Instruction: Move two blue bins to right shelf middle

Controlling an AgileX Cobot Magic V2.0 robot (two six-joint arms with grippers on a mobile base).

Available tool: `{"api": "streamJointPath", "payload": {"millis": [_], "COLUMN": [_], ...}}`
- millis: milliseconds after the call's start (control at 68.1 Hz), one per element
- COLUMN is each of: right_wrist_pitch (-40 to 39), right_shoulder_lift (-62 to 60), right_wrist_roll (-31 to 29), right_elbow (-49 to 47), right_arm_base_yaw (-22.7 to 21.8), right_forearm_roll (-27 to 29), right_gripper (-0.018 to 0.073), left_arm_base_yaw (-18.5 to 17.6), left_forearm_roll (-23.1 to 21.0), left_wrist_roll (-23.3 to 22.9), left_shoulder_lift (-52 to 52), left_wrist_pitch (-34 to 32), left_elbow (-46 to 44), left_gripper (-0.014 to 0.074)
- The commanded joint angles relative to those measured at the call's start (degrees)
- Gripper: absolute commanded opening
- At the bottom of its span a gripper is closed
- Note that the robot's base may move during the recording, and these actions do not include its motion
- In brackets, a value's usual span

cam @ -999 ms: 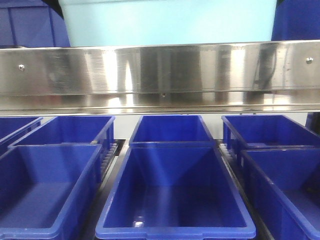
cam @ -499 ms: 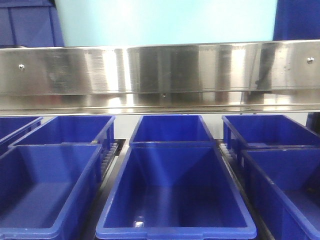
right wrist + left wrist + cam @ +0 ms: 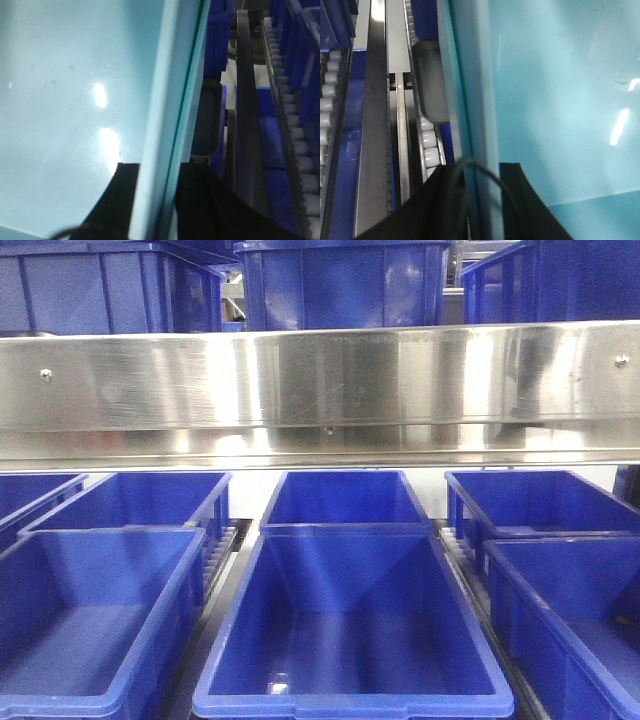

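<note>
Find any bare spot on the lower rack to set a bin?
None bare. Centre bin, left bin and right bin sit side by side; only narrow roller strips between them. The back row is full. Open room: the bins' interiors.

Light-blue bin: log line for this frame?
held: light-blue bin | left fingers: gripping its wall | right fingers: gripping its wall | front view: bin unseen

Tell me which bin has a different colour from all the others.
The pale turquoise bin, whose wall the left hand and right hand clamp. Most other bins, like the front centre bin, are dark blue.
</note>
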Motion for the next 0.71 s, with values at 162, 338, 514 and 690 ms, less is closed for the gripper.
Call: {"api": "streamJointPath", "payload": {"millis": [162, 338, 514, 690], "right_wrist_pitch": [-5.26, -5.5, -5.5, -5.5], "right_shoulder_lift": [-0.75, -0.77, -0.77, -0.77], "right_wrist_roll": [-0.2, -0.2, -0.2, -0.2], "right_elbow": [-0.62, -0.62, -0.62, -0.62], "right_arm_base_yaw": [0.05, 0.05, 0.05, 0.05], "right_forearm_roll": [-0.21, -0.21, -0.21, -0.21], "right_gripper": [-0.0155, -0.0155, -0.0155, -0.0155], "left_arm_base_yaw": [-0.53, -0.53, -0.53, -0.53], "left_forearm_roll": [-1.9, -1.69, -1.71, -1.71], "left_wrist_roll": [0.91, 0.91, 0.91, 0.91], "left_shoulder_lift": [-1.22, -1.22, -1.22, -1.22], "left_wrist_pitch": [-3.13, -3.69, -5.07, -6.63], "left_elbow": [-0.98, -0.98, -0.98, -0.98], "left_gripper": [-0.0111, -0.0111, -0.0111, -0.0111]}}
